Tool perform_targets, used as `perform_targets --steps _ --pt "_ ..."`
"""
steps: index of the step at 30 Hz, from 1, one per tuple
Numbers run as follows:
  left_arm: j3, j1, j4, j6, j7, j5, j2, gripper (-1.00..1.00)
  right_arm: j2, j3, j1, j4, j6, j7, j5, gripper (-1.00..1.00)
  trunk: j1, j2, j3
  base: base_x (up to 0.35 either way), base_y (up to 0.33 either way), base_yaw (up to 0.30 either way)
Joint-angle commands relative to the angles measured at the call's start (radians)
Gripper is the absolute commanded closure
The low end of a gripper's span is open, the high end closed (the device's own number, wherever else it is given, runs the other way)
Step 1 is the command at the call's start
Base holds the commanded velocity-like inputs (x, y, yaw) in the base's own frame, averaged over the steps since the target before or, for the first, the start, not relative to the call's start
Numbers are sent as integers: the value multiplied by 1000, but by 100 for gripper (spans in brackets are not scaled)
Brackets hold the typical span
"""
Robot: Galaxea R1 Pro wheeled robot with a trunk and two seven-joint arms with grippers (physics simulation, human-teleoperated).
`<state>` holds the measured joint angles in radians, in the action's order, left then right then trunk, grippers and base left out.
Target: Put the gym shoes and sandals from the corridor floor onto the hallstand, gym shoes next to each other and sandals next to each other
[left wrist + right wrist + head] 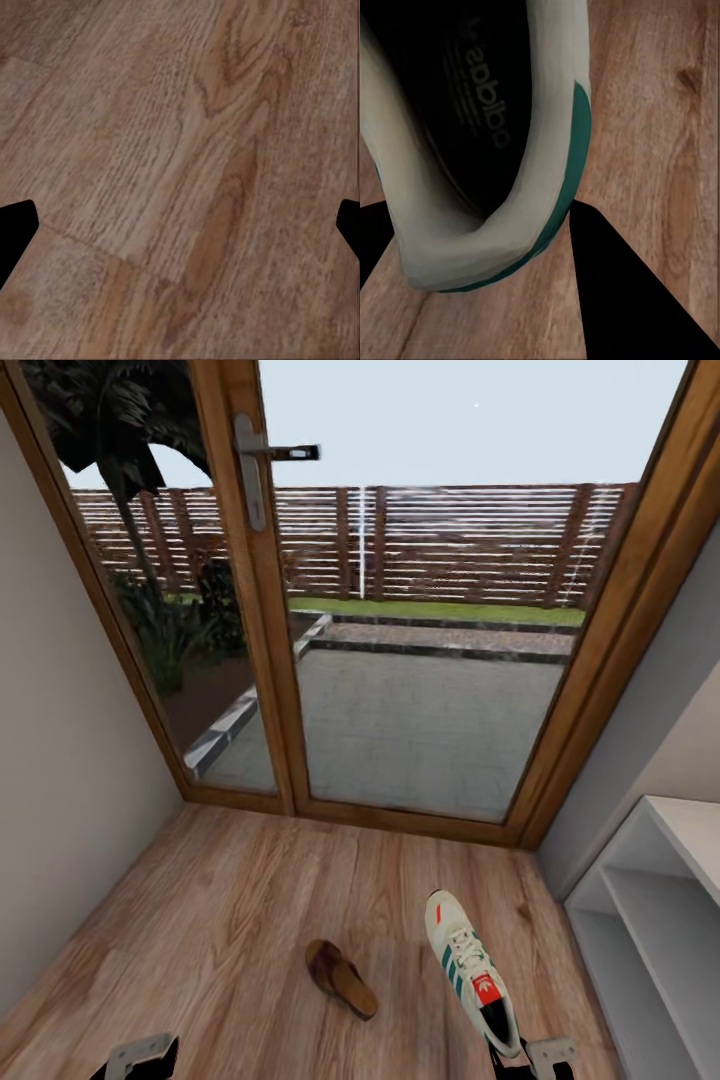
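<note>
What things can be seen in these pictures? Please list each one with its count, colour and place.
gym shoe: one, cream-white with green stripes, held off the floor in the right gripper, heel toward the robot
sandal: one, dark brown, on the floor left of the shoe
floor: one, light brown wood planks
hallstand: one, light grey, against the right wall
glass door: one, wooden frame, metal handle, straight ahead
left gripper: one, black fingers spread over bare floor
right gripper: one, black fingers either side of the shoe's heel
</note>
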<state>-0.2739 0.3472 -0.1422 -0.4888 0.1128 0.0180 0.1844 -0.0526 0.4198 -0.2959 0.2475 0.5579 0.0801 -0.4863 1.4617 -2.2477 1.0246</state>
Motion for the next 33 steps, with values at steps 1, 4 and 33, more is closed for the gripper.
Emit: perform_targets --steps 1,4,33 --pt "-8 1 1 -2 10 2 0 -100 0 8 -1 -1 3 10 0 100 0 0 1 245 -92 0" --pt "-8 1 1 -2 10 2 0 -100 0 8 -1 0 3 10 0 100 0 0 1 144 -48 0" --pt "-7 132 -19 35 -248 -2 -194 -100 227 -340 -39 411 -327 36 -4 100 0 0 1 6 -2 0"
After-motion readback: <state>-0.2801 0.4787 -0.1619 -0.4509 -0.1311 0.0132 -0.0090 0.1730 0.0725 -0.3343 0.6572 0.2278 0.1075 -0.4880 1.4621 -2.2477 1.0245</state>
